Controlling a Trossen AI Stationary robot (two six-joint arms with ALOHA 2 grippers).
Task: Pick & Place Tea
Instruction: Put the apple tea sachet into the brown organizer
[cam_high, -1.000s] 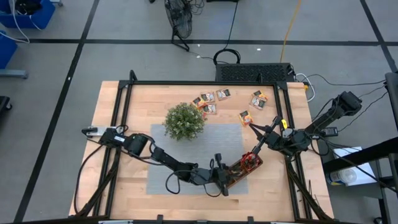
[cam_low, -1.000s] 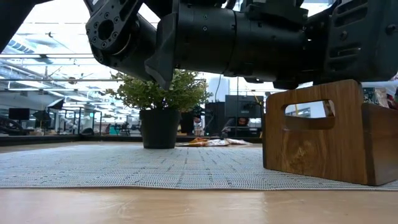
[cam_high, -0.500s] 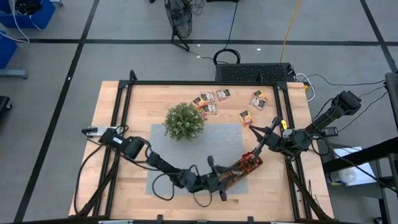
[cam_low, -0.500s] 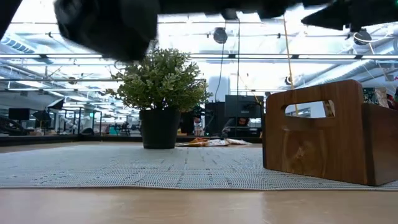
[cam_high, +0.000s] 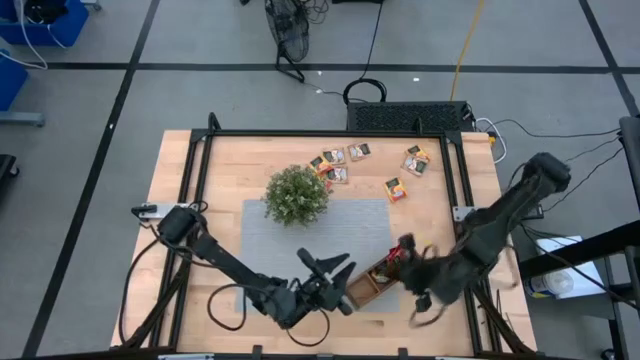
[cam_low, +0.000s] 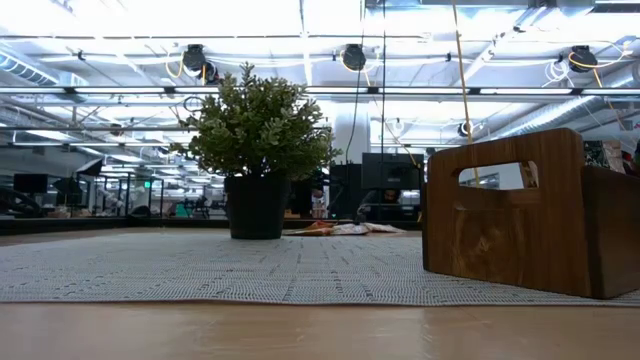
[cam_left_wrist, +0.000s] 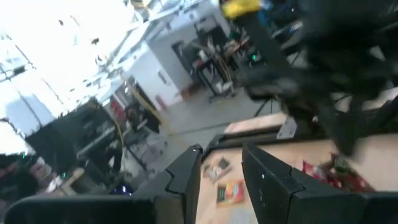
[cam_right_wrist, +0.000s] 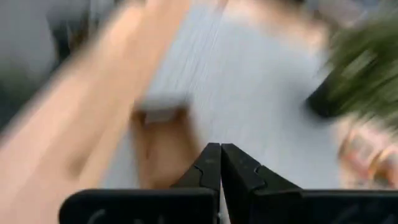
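Tea sachets (cam_high: 372, 163) scattered flat behind plant (cam_high: 296, 194), no shared axis; left gripper (cam_high: 338, 270) parted, empty; right gripper (cam_right_wrist: 220, 163) closed, empty, beside wooden tray (cam_high: 372, 281).

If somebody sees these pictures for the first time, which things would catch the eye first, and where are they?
The bushy green potted plant stands at the far edge of the grey mat, near the middle of the table. A wooden tray with red tea sachets inside sits at the mat's near right corner, with the left gripper open beside it and the right gripper shut over it. More tea sachets lie loose on the bare wood behind the plant.
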